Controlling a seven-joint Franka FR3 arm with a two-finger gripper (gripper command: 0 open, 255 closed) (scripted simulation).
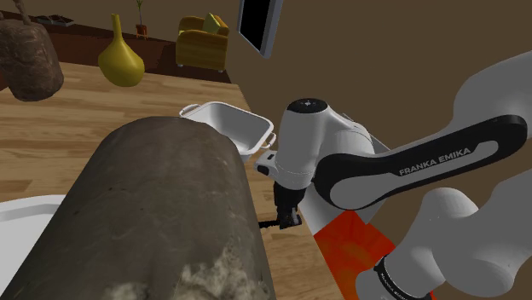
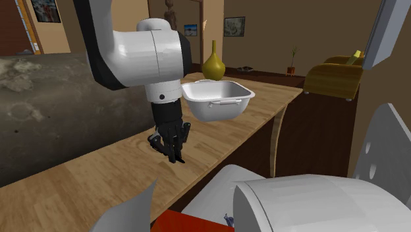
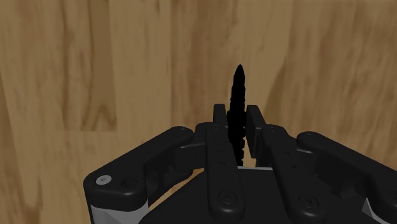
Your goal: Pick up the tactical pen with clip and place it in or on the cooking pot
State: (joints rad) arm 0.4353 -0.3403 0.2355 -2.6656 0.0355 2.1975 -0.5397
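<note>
- The gripper (image 3: pixel 238 132) is clamped on a black pen (image 3: pixel 238 89). In the wrist view the two fingers (image 3: pixel 219 143) press on the pen's ribbed body from either side.
- The pen's pointed end sticks out past the fingertips, over bare wood grain. In the shoulder view a short dark length of the pen (image 1: pixel 268 223) sticks out of the gripper (image 1: pixel 286 218) toward that view's left.
- In the second exterior view the gripper (image 2: pixel 174 146) points down and hangs low over the wooden surface (image 2: pixel 99 178), near its front edge. Whether the pen touches the wood cannot be told.
- The white arm (image 1: pixel 401 166) reaches in from the shoulder view's right, and its wrist stands directly above the gripper.
- The pot (image 1: pixel 230 126) is white and squarish, with side handles and nothing inside. It stands upright on the surface near the edge, apart from the gripper. It lies up and to the left of the gripper in the shoulder view, and beyond it to the right in the second exterior view (image 2: pixel 217 99).
- A large rough grey lump (image 1: pixel 145 213) lies on the surface just beside the gripper, on the side away from the edge.
- A red-orange object (image 1: pixel 345 247) lies below the surface's edge, under the arm. Its nature cannot be told.
- A yellow vase (image 1: pixel 119 58) stands upright at the far end of the surface, well beyond the pot.
- A yellow armchair (image 1: pixel 203 43) stands on the floor farther back.
</note>
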